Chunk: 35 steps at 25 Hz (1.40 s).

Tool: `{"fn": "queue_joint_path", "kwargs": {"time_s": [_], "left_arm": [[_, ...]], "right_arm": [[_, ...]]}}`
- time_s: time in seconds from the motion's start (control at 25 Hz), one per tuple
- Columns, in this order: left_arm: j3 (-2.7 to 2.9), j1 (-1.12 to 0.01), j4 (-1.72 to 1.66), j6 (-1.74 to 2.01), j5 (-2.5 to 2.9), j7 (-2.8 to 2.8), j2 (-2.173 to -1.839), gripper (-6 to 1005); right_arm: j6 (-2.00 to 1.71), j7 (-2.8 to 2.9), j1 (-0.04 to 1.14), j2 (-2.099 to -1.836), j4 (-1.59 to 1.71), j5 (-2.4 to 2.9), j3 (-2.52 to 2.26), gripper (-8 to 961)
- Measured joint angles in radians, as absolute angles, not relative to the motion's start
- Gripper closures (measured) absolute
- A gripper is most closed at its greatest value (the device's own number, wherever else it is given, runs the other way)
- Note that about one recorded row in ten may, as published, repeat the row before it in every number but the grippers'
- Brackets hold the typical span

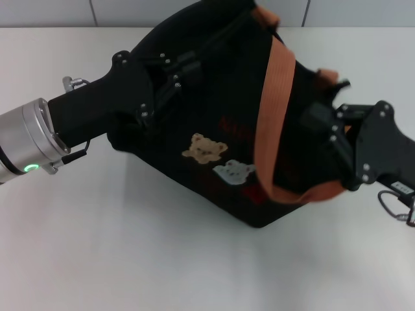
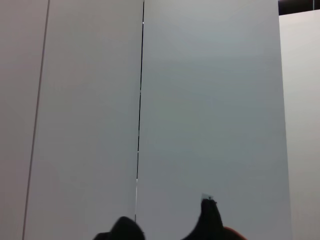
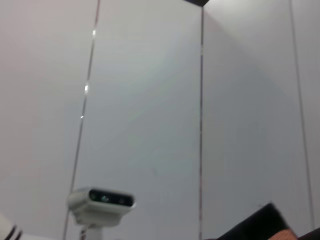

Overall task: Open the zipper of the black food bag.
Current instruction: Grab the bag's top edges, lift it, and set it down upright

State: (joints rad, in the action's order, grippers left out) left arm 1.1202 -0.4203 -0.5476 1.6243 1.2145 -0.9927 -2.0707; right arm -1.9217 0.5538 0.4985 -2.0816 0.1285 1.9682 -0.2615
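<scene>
Table [image 1: 130,259], white and broad, fills the head view, and the black food bag [image 1: 207,110] lies tipped on it across the upper centre, its bear pictures [image 1: 217,159] facing up and an orange-brown strap [image 1: 275,110] draped down its front. The left gripper [image 1: 170,72] reaches in from the left edge onto the bag's upper left end; the right gripper [image 1: 324,123] presses in at the right end, centre right of frame. How either pair of jaws stands cannot be told against the black fabric. The zipper itself is not visible. This looks like the bracing step; next, the right gripper must let go while the left steadies the bag.
</scene>
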Motion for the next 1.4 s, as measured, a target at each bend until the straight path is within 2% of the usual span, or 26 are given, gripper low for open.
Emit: {"fn": "queue_joint_path", "kwargs": {"time_s": [0.44,0.72,0.88,1.04,1.12,1.2,1.4], "left_arm": [[1.117,-0.417,-0.548,1.621,1.216,-0.985,-2.071,913],[1.077,-0.410,-0.555,1.621,1.226,-0.947,-2.063,914],[1.025,-0.409,-0.556,1.629,1.239,-0.947,-2.041,914],[0.975,-0.407,-0.558,1.632,1.242,-0.956,-2.003,913],[0.966,-0.406,-0.559,1.632,1.241,-0.957,-1.996,913],[0.948,-0.398,-0.589,1.632,1.242,-0.965,-1.967,913],[0.922,-0.392,-0.675,1.638,1.310,-1.001,-1.958,913]], "right_arm": [[-1.817,0.717,0.466,-2.082,0.131,1.828,-0.238,942],[-1.725,0.767,0.463,-2.082,0.127,1.818,-0.181,821],[-1.705,0.789,0.460,-2.082,0.126,1.818,-0.157,752],[-1.697,0.802,0.460,-2.082,0.125,1.818,-0.144,729],[-1.688,0.805,0.460,-2.082,0.125,1.818,-0.142,724],[-1.671,0.806,0.461,-2.082,0.122,1.818,-0.141,718],[-1.653,0.806,0.468,-2.082,0.110,1.818,-0.141,704]]}}
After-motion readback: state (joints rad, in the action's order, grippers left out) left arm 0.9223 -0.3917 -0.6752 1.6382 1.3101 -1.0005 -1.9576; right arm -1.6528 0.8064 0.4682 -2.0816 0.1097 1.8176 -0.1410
